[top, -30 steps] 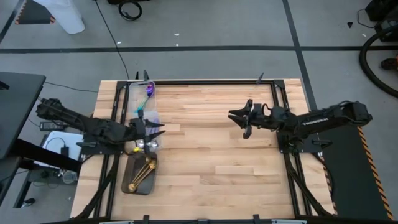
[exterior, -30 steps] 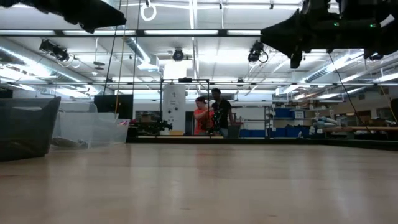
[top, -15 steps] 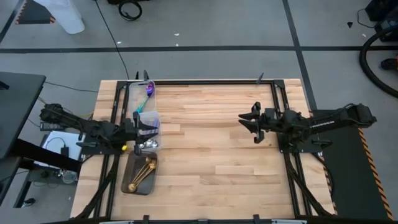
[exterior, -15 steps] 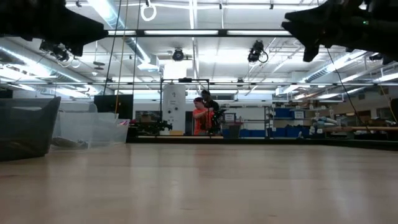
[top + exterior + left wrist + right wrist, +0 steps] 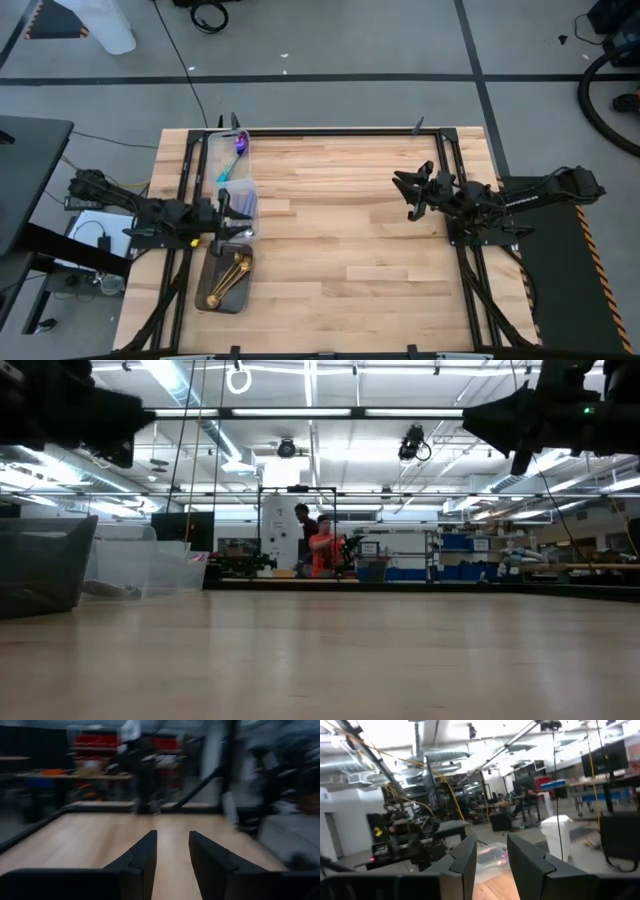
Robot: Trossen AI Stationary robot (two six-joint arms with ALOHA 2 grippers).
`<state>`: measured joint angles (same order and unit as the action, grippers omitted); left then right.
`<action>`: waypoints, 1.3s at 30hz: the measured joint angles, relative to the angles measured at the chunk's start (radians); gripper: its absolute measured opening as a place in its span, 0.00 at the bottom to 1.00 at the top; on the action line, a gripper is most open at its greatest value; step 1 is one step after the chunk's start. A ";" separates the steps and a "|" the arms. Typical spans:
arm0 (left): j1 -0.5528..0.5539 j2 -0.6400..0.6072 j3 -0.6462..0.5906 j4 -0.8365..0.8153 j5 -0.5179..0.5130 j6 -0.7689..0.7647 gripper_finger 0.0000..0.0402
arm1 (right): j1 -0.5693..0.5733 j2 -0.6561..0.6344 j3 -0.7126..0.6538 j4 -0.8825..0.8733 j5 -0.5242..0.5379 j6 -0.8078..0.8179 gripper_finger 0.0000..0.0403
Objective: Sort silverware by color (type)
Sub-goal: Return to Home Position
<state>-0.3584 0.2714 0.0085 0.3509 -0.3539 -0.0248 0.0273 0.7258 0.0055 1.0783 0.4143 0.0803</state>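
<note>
— Biggest risk from here?

— Sits at the left edge of the table. Finds the left gripper over the near end of the clear bin, just beside the dark tray. Could clip a bin wall on a low or sideways swing, shoving or tipping it and mixing sorted spoons again. Cannot gauge the clearance from overhead.

— And the spoons themselves?

— Shows gold spoons heaped in the tray and a purple spoon with a teal handle at the bin's far end. Cannot make out what lies in the bin's near end, under the gripper. Turns up nothing loose on the bare wood, so reads as sorted, with only parking the arms left.

— Anything to fear on the right?

— Little. Puts the right gripper in mid-air over open wood toward the right edge, well apart from bin and tray. Might only matter if swung across toward the other arm.

— Fingers?

— Parted on both, gripping nothing, touching nothing. Reveals a moderate gap in the left wrist view, with bare table beyond. Same in the right wrist view, with the room behind; looks part open from above.
</note>
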 joint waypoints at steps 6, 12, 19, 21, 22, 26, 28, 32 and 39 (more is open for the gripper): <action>0.000 -0.003 0.001 0.072 0.114 -0.016 0.30 | 0.000 0.000 0.000 -0.030 0.011 0.065 0.29; 0.002 -0.004 0.000 0.108 0.032 0.033 0.30 | 0.000 0.000 0.000 -0.031 0.011 0.066 0.29; 0.002 -0.003 0.000 0.063 0.027 0.044 0.30 | 0.000 0.000 0.000 -0.031 0.011 0.066 0.29; 0.002 -0.003 0.000 0.062 0.026 0.039 0.30 | 0.000 0.000 0.000 -0.031 0.011 0.066 0.29; 0.002 -0.003 0.000 0.062 0.026 0.035 0.30 | 0.000 0.000 0.000 -0.032 0.011 0.066 0.29; 0.002 -0.003 0.000 0.062 0.026 0.033 0.30 | 0.000 0.000 0.000 -0.032 0.011 0.066 0.29; 0.002 -0.003 0.000 0.062 0.026 0.036 0.30 | 0.000 0.000 0.000 -0.032 0.011 0.066 0.29; 0.002 -0.003 -0.001 0.062 0.026 0.036 0.30 | 0.000 0.000 0.000 -0.032 0.010 0.066 0.29; 0.002 -0.003 -0.001 0.063 0.026 0.036 0.30 | 0.000 0.000 0.000 -0.032 0.010 0.066 0.29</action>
<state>-0.3561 0.2680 0.0078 0.4137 -0.3283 0.0113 0.0269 0.7261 0.0055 1.0460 0.4248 0.1463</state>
